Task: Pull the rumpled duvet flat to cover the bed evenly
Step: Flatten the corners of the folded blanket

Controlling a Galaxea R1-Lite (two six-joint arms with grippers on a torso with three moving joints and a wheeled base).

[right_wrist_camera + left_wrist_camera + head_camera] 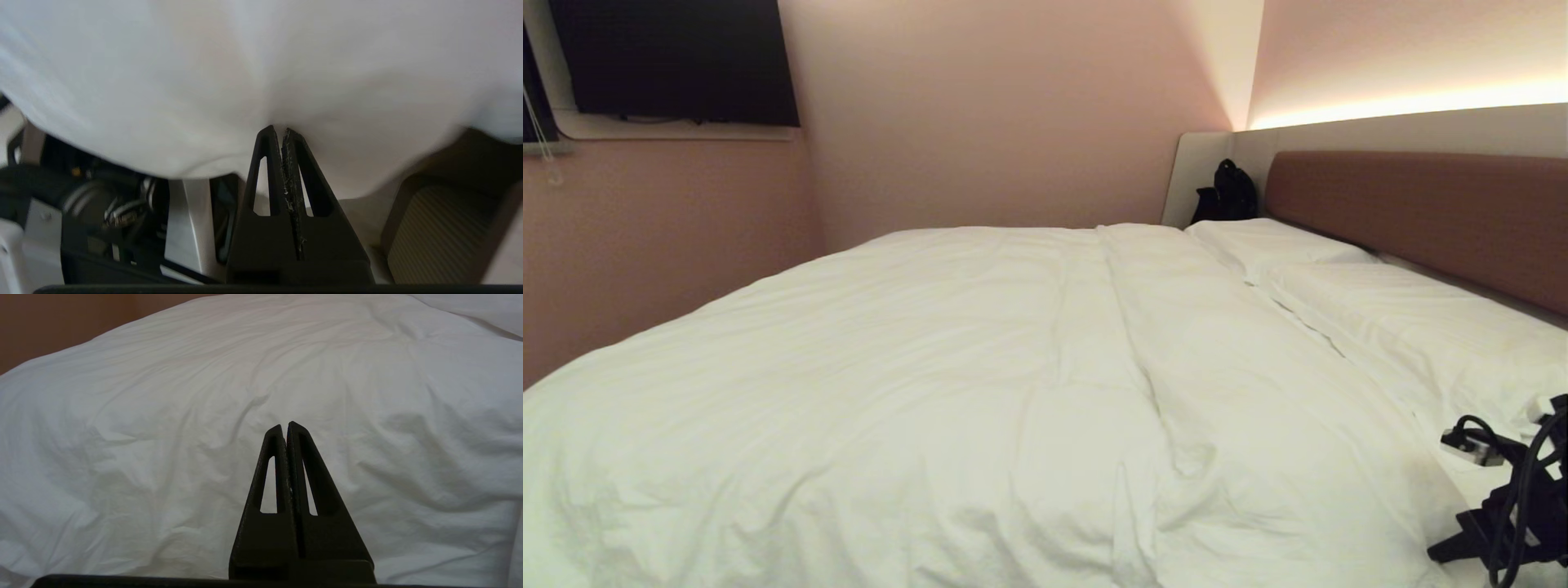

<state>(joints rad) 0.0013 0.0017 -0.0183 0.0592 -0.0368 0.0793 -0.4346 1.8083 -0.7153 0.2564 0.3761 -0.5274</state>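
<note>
The right gripper (282, 132) is pinching shut with its tips pressing into the hanging edge of the duvet (261, 81); cloth is puckering toward the tips, so it looks to be grasping a thin fold there, though how much fabric sits between the fingers cannot be told. Below that edge the robot's own base (102, 212) is showing, so the grip is sitting at the near side of the bed (1421, 212), close to the pillows (1380, 310). The left gripper (284, 426) is hovering clenched and empty over the duvet's near side, farther from the headboard.

The duvet is lying across the whole bed up to the pillows, with a long ridge running along the middle and creases near the robot. It is likely soft, puffy and light for its bulk, but draggy: cotton clings to the sheet, and a thin pinch may slip. A hold on the hem or a corner, taking cover and filling together, is probably giving the surest pull.
</note>
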